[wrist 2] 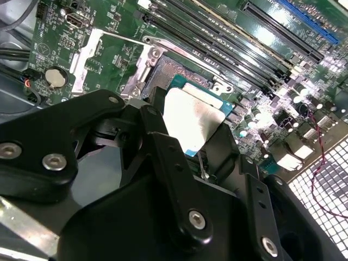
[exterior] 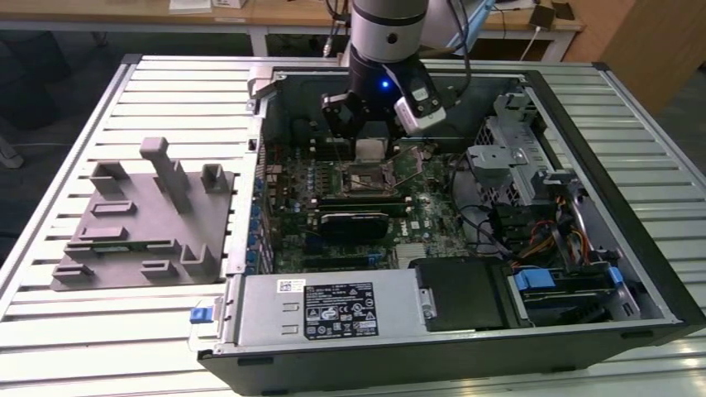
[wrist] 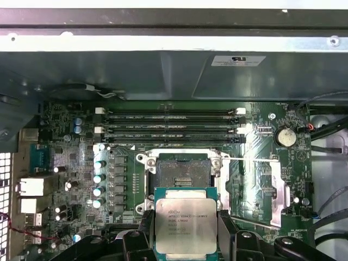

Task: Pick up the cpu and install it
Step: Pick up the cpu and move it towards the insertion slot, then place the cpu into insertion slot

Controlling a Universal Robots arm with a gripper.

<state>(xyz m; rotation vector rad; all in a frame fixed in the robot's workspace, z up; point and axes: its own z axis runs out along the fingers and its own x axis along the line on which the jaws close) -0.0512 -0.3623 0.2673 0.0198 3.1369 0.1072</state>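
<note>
Over the motherboard (exterior: pixel 431 215): arm is hung straight down into the open case (exterior: pixel 637 207).
gripper (exterior: pixel 373 149): fingers (wrist: pixel 147 228) clamped on the cpu (wrist: pixel 186 225).
cpu: held flat, near the bare socket (wrist: pixel 179 174), not seated yet.

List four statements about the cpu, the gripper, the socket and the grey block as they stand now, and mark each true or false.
1. The gripper is shut on the cpu. True.
2. The cpu is already seated in the socket. False: the socket is bare, and the cpu is held between the fingers, clear of it.
3. The grey plastic block sits inside the computer case. False: it stands on the slatted table, outside the case, on the exterior view's left.
4. The socket's metal cover plate is swung open. True.
</note>
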